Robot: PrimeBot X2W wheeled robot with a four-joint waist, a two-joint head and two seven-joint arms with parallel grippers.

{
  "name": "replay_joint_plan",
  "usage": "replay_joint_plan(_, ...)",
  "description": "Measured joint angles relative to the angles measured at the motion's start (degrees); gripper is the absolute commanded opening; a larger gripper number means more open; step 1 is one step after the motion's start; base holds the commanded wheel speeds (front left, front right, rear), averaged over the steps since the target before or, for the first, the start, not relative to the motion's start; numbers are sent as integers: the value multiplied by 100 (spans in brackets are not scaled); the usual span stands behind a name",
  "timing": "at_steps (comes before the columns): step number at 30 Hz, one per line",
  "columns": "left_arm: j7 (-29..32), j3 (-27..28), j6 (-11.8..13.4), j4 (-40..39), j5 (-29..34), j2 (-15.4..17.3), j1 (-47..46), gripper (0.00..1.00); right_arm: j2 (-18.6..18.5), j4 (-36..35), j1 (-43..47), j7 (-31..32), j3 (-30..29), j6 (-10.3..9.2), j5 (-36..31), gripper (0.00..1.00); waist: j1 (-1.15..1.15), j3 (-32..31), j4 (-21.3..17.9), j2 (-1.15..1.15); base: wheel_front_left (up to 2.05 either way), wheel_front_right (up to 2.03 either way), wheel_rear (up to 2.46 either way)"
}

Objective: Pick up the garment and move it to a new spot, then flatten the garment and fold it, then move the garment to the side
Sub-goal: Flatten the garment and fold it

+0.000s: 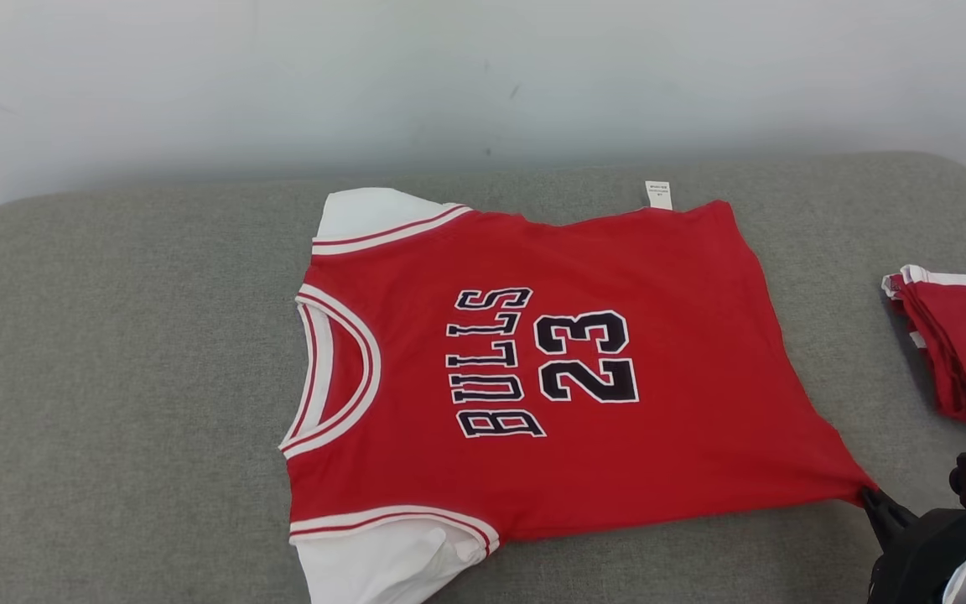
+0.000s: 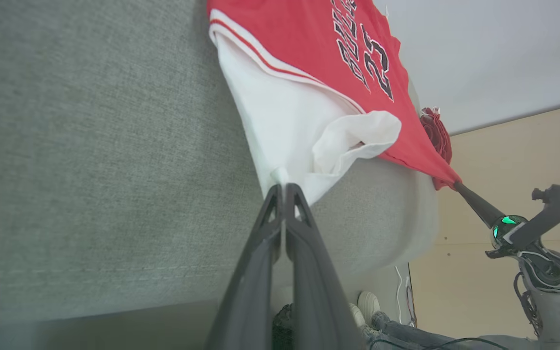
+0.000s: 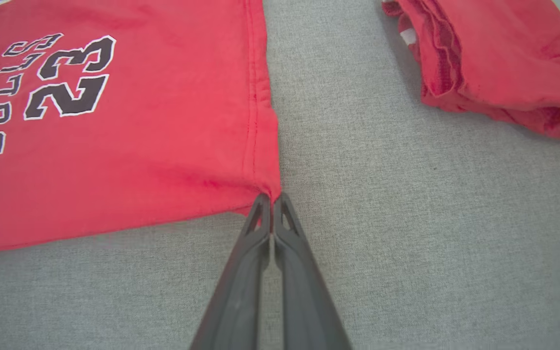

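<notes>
A red garment [image 1: 550, 361] with white sleeves and black "BULLS 23" lettering lies spread on the grey cushion [image 1: 114, 352], collar to the left. My right gripper [image 1: 869, 497] is shut on its near hem corner at the lower right; the right wrist view shows that gripper [image 3: 271, 195] pinching the red corner of the garment [image 3: 114, 146]. In the left wrist view my left gripper [image 2: 284, 185] is shut on the edge of the near white sleeve [image 2: 280, 126], which is pulled taut. The right gripper [image 2: 456, 184] also shows there, holding the red corner.
A folded pile of red garments [image 1: 965, 344] lies at the cushion's right edge, also seen as the red pile [image 3: 498, 63] in the right wrist view. A pale wall [image 1: 483, 75] stands behind the cushion. A beige panel stands beyond the cushion's rounded end.
</notes>
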Motion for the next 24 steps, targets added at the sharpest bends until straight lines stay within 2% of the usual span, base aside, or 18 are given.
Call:
replay_joint_plan(11,466,-14,183,-570,-316,438,463,0,116,-160,343,88,-240,0,-20,0,0,16,-51,0,0,0,0)
replay_joint_plan(21,736,-81,651,-860,-253,825,765,0,188,-401,907,346,-254,0,63,0,0,-33,-54,0,0,0,0)
replay_joint_plan(24,734,-73,668,-899,-229,860,823,0,190,-436,979,343,-258,0,63,0,0,-39,-70,0,0,0,0)
